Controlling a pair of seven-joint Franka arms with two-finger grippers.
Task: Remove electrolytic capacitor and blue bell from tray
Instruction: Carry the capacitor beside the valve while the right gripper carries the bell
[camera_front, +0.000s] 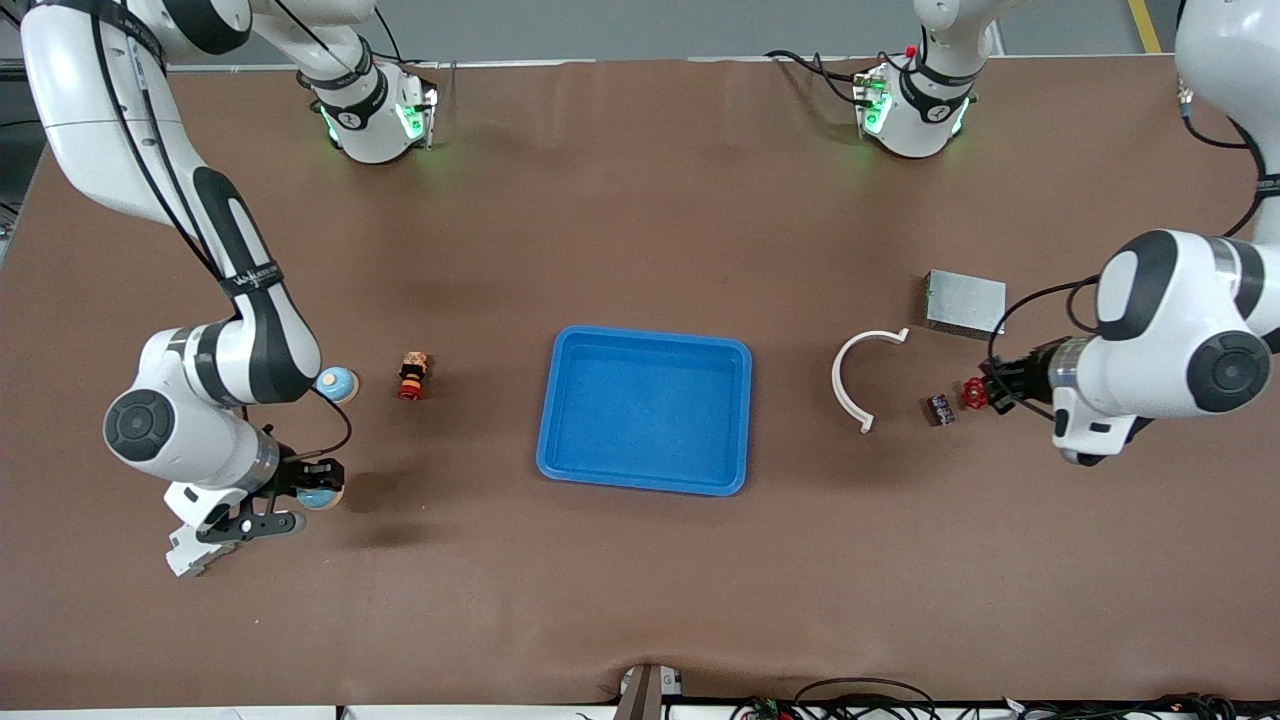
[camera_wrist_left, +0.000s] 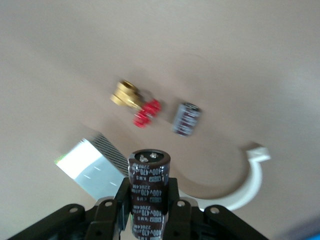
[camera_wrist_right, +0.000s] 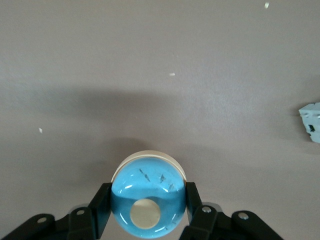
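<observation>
Tray sits bare mid-table from the front, left wrist view shows the left gripper clamping the electrolytic capacitor, and right gripper pinches the blue bell, seemingly for set-down outside.

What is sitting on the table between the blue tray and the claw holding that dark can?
In the front view, a white curved piece and a small dark capacitor lie between the tray and the left gripper, which holds the electrolytic capacitor.

The left wrist view is blurred, so the small dark cylinder is perhaps another capacitor.
</observation>
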